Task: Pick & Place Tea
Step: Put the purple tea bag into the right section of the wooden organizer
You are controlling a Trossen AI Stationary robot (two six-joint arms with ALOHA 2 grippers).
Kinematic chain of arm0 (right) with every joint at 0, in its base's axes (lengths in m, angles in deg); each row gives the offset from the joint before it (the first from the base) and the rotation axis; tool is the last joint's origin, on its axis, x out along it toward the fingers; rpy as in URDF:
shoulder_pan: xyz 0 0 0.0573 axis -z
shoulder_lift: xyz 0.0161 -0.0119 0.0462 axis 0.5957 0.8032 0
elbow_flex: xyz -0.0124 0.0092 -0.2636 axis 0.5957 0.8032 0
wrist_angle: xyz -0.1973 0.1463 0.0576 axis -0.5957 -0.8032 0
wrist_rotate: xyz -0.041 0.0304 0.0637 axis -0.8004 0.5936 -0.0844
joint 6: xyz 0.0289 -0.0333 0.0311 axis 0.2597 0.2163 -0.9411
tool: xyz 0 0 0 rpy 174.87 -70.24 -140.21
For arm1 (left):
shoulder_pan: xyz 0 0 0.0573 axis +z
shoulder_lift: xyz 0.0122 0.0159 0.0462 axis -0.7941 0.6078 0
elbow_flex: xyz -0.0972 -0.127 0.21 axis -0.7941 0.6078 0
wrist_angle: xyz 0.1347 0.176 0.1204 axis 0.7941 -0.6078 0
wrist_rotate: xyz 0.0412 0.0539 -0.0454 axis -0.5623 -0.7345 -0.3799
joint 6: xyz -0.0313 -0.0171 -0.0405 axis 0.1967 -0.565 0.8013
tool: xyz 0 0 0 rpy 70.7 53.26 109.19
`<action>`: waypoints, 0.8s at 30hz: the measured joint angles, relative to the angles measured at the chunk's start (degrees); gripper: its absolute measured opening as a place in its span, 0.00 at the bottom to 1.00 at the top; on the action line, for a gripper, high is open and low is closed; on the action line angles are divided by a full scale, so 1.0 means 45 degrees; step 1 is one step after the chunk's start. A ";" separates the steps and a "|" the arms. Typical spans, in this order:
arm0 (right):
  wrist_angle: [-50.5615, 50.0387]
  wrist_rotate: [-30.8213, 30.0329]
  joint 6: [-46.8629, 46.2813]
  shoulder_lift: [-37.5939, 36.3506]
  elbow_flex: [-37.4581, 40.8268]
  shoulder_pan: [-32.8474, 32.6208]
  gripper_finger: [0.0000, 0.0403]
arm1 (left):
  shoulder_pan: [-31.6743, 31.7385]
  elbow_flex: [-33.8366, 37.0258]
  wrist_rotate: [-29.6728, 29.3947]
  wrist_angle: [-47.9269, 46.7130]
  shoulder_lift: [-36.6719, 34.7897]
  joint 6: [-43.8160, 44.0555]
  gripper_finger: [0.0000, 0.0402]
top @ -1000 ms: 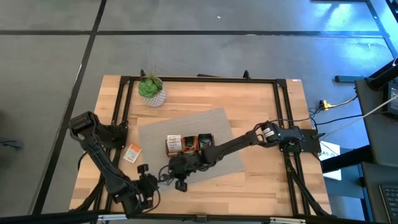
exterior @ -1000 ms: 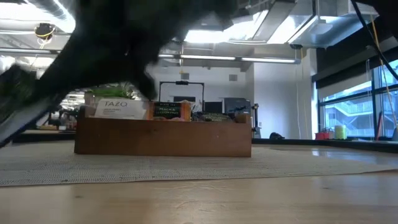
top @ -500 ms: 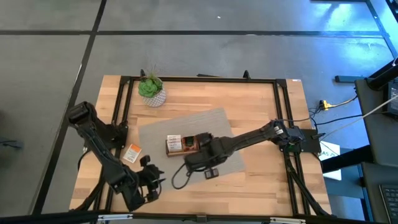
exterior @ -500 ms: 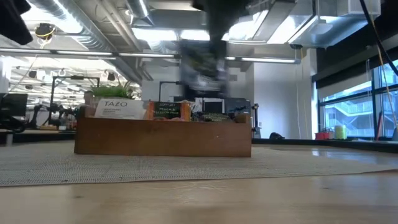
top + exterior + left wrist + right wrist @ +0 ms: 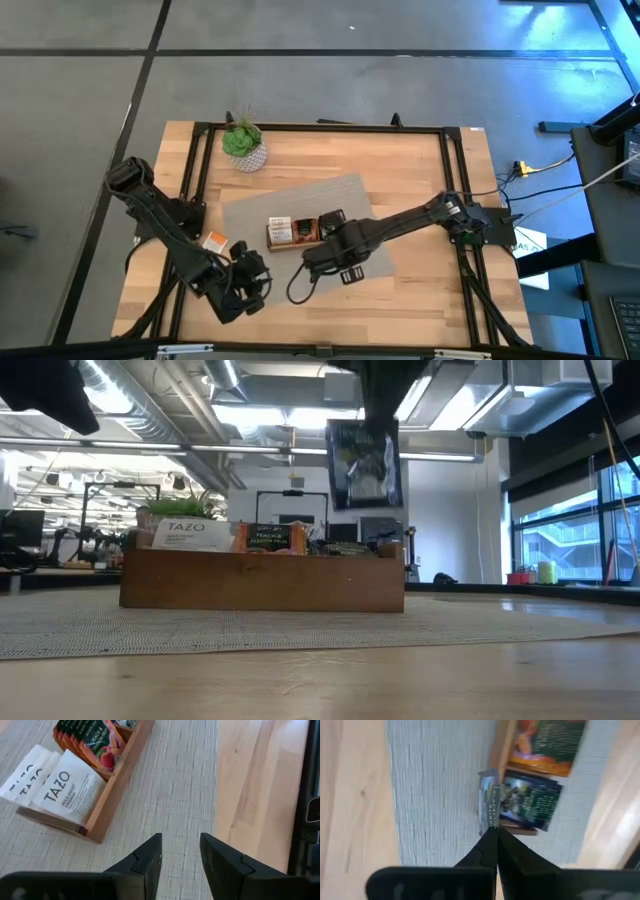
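Note:
The wooden tray (image 5: 300,231) (image 5: 262,575) stands on a grey mat, with rows of tea sachets upright in its compartments: white ones (image 5: 60,785) and dark ones (image 5: 87,732). My right gripper (image 5: 495,837) (image 5: 330,252) points down above the tray's right end, shut on a dark tea sachet (image 5: 365,463). My left gripper (image 5: 180,852) (image 5: 252,280) hovers open over the mat's near left part, with nothing between its fingers. A white-and-orange sachet (image 5: 214,241) lies flat on the bare table left of the mat. My right gripper pinches the dark sachet's top edge (image 5: 489,820) between its two fingers, coming from above and pointing down. The sachet hangs upright below the fingers (image 5: 378,400), clear of the tray, over its right-end compartment (image 5: 532,802).
A small green plant in a white pot (image 5: 243,143) stands at the table's far left. The grey mat (image 5: 320,200) covers the middle of the table. Bare wood (image 5: 420,290) lies to the right of the mat and in front of it. A black frame runs around the table's edges.
My right gripper has risen from the mat's near edge, gone toward the table's right and far side, and tipped to point down. It has carried the dark sachet up over the tray's right end. My left gripper has risen and gone toward the right, over the mat.

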 joint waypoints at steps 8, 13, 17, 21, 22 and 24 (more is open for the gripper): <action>0.0781 -0.0344 -0.0575 -0.1313 0.0762 0.0604 0.01 | -0.0253 -0.0005 0.0061 0.0081 0.0009 0.0253 0.32; 0.2763 0.0717 -0.0185 -0.2258 0.3529 0.1195 0.01 | -0.0370 -0.0005 0.0051 0.0092 0.0009 0.0250 0.32; 0.4397 0.1181 -0.0186 -0.3133 0.5441 0.1833 0.01 | -0.0369 -0.0005 0.0052 0.0083 0.0009 0.0206 0.32; 0.5745 0.1337 0.0124 -0.3730 0.6285 0.2416 0.01 | -0.0306 -0.0005 0.0051 0.0088 0.0009 0.0037 0.32; 0.5816 0.1618 0.0149 -0.3764 0.6417 0.2570 0.01 | -0.0296 -0.0005 0.0052 0.0082 0.0009 0.0041 0.32; 0.5924 0.2383 0.0140 -0.3744 0.6615 0.2830 0.01 | -0.0274 -0.0005 0.0047 0.0083 0.0014 0.0023 0.32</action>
